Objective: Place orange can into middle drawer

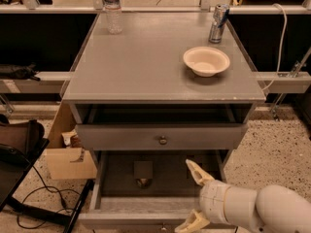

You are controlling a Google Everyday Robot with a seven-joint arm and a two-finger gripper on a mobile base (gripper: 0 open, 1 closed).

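The middle drawer (112,204) is pulled out below the top drawer, with its dark floor showing. The orange can (143,172) rests inside it, left of centre, dark in the drawer's shadow, with a round pale end toward the front. My gripper (194,197) is over the drawer's right front corner, to the right of the can and apart from it. Its two pale fingers (197,171) are spread wide open and hold nothing.
On the cabinet top stand a water bottle (113,8), a slim silver-and-blue can (218,23) and a white bowl (206,60). The top drawer (160,137) with a brass knob is slightly open. A cardboard box (68,154) and cables lie on the floor at left, and a dark bag on a black stand.
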